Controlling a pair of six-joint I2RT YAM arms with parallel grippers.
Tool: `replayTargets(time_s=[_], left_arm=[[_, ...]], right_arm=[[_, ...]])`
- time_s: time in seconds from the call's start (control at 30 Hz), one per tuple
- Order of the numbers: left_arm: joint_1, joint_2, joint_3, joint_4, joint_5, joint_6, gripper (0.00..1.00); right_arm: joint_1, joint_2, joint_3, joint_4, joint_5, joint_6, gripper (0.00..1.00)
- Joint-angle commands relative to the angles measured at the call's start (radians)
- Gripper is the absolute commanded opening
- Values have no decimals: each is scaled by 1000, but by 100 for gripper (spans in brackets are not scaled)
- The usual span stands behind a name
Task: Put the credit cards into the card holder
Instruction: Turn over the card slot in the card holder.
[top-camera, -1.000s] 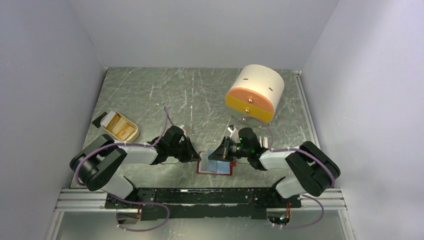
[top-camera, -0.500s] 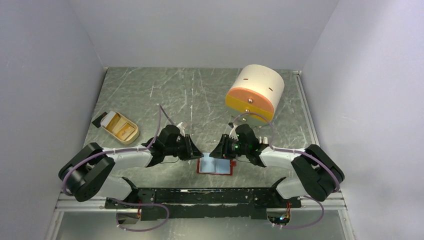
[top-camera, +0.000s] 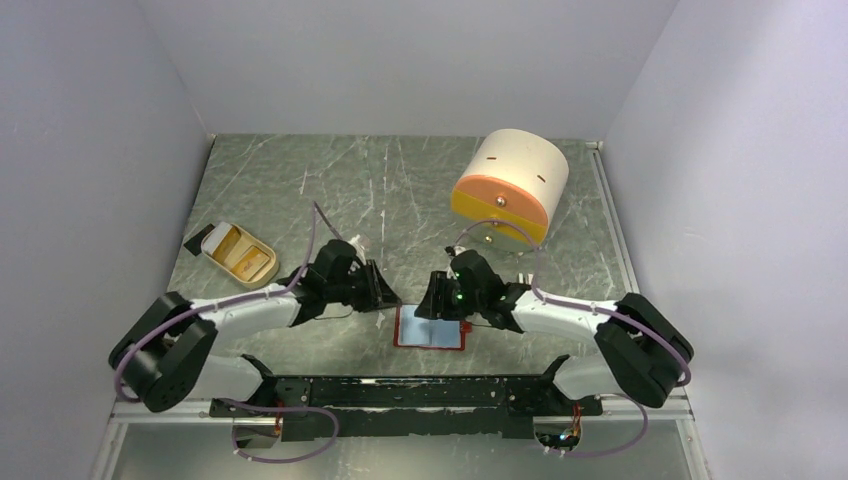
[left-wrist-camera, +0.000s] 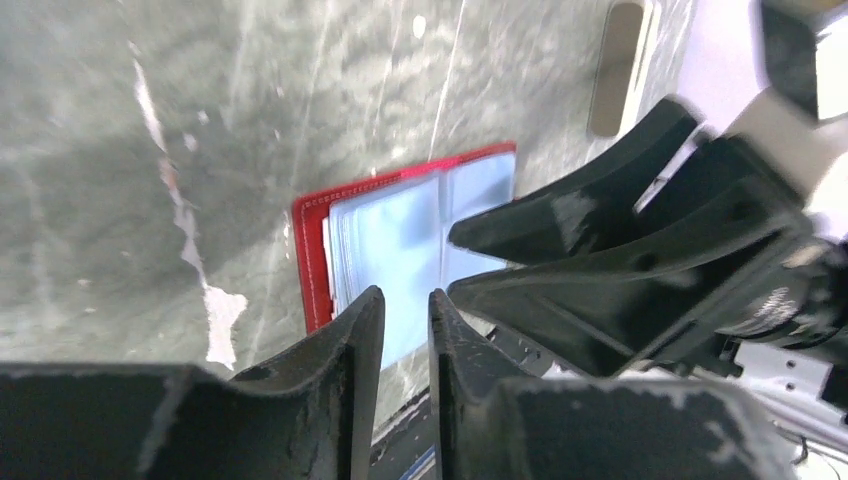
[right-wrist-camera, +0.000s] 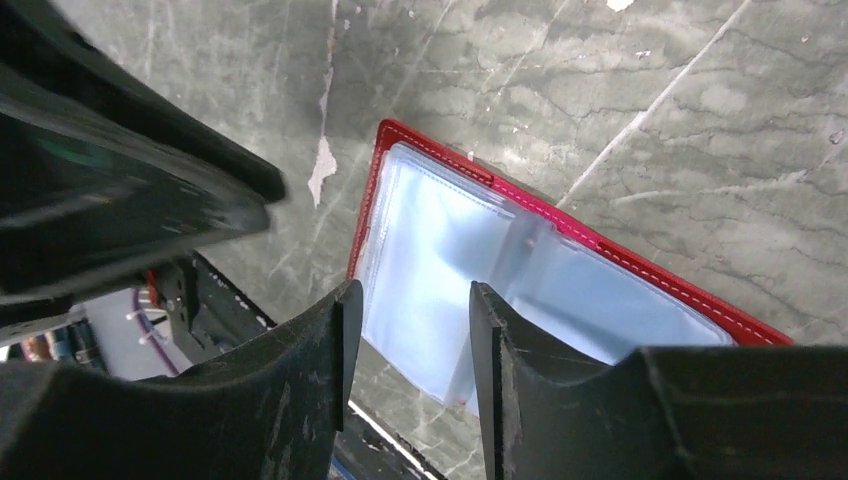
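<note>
Where the marbled grey-green bench (top-camera: 400, 190) meets its near edge, about midway along, a small red leather-like folding card holder (top-camera: 430, 328) lies spread open and flat with its pale blue see-through pockets facing up. Lying open like this, it offers its pocket mouths to anything slid in. Whether any pocket already has a card in it cannot be told.

Both arms reach in low from the two near corners, meeting over the holder. The left gripper (left-wrist-camera: 405, 300) hovers just beside the holder's left edge. Its black fingers are all but pressed together, with only a slit between them and nothing in it. The right gripper (right-wrist-camera: 410, 300) hovers over the holder's far edge with its fingers a modest gap apart, also empty. The two sets of tips are near each other but not touching. By the look of it, the holder is ready and no card is in hand.

Farther back, near the left edge, sits a beige oval tray (top-camera: 215, 236). Inside are what are probably the credit cards (top-camera: 245, 258), flat yellowish pieces too small to be sure of. A small dark object (top-camera: 196, 241) rests just beside the tray's left end. Toward the far right corner stands a big cream-and-orange cylinder (top-camera: 512, 175), well apart from the rest.
</note>
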Motion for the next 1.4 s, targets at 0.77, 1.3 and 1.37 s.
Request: replayTargets(time_s=[0.77, 1.3, 1.37], left_arm=[[696, -284, 432, -781, -218, 516, 41], [977, -304, 355, -769, 44, 598, 41], [985, -312, 349, -772, 48, 605, 41]], right_arm=[[79, 14, 130, -187, 163, -116, 54], [321, 253, 355, -399, 544, -74, 67], [336, 301, 388, -427, 579, -74, 64]])
